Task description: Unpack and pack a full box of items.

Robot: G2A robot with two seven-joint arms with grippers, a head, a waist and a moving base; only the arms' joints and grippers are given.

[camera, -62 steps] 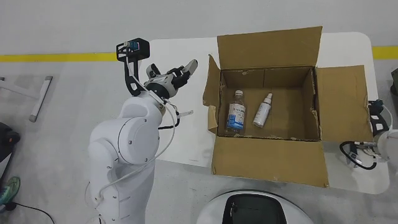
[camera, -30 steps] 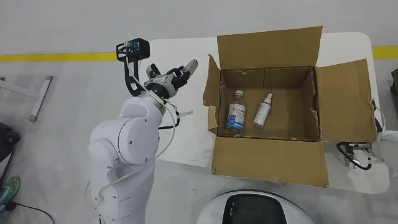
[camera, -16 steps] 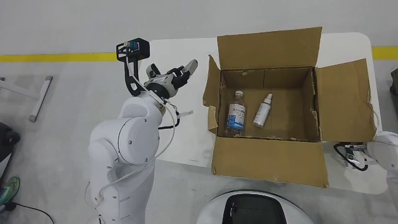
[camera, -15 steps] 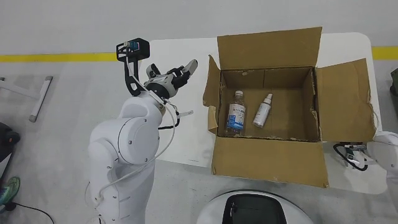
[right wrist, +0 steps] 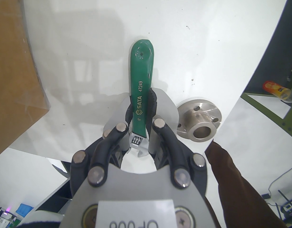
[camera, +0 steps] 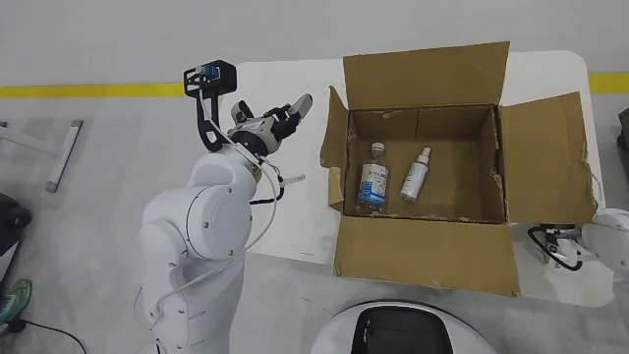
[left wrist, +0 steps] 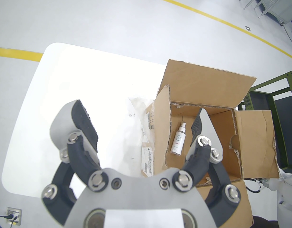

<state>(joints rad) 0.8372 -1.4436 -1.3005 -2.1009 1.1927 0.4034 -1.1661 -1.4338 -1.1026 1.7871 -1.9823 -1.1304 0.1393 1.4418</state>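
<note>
Right gripper [right wrist: 140,110] is clamped on the green wrench [right wrist: 141,62], low over the table [camera: 285,206] at 4 o'clock of the box [camera: 423,248]. The handle axis runs straight out from the jaws. If packing, the box opening is at its 10 o'clock. Flange [right wrist: 199,121] sits just beside. Left gripper [left wrist: 138,109] is open and empty at the box's 9 o'clock. Bottle [camera: 371,175] and spray bottle [camera: 415,174] lie inside, both labelled. The wrench handle has white print.

On the bench [camera: 285,206]: box [camera: 425,79], right half.
In the box: bottle [camera: 372,175] left, spray bottle [camera: 416,174] right.
Right of the box: wrench [right wrist: 141,84], flange [right wrist: 199,123] just beside.
</note>
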